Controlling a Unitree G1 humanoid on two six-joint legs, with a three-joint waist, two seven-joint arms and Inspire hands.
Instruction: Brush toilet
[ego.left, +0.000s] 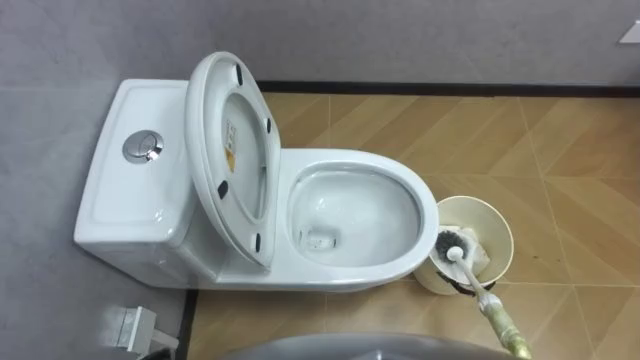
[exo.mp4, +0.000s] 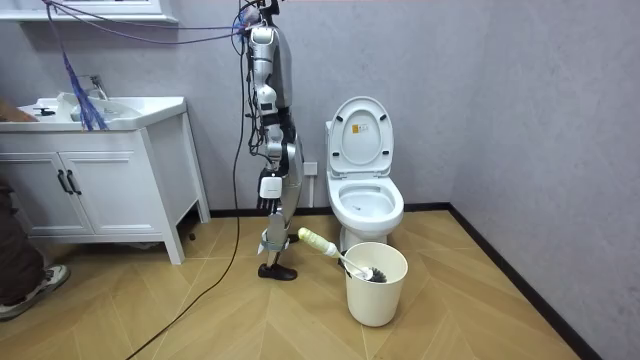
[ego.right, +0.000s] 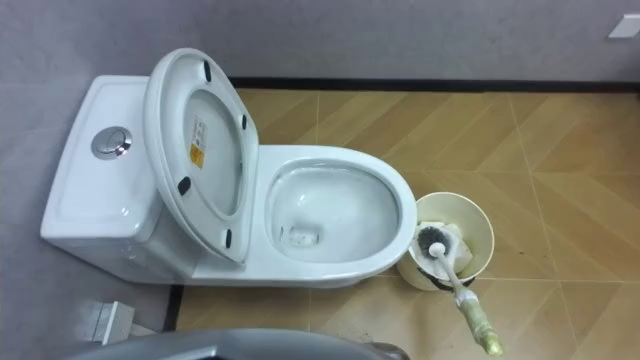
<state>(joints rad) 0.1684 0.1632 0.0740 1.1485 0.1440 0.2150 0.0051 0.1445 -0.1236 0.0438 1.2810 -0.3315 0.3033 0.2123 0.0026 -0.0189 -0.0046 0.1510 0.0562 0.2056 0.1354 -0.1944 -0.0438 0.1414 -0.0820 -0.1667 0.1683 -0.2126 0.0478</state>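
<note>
A white toilet (ego.left: 355, 215) stands with its seat and lid (ego.left: 235, 150) raised against the tank; the bowl is open. Just right of the bowl sits a cream bucket (ego.left: 497, 228). The toilet brush (ego.left: 452, 248) rests in it, bristle head down, with its yellow-green handle (ego.left: 497, 322) slanting out over the rim toward me. No hand touches it. In the room view I stand beside the toilet (exo.mp4: 365, 200) and the bucket (exo.mp4: 375, 290), facing the bowl. My right hand (exo.mp4: 269, 198) hangs by my thigh, above the handle's end.
The wall runs behind the tank with its flush button (ego.left: 142, 147). A small white fitting (ego.left: 130, 325) sits on the wall by the toilet's base. A white vanity (exo.mp4: 90, 180) stands at the room view's left, with a person's leg (exo.mp4: 20, 265) beside it.
</note>
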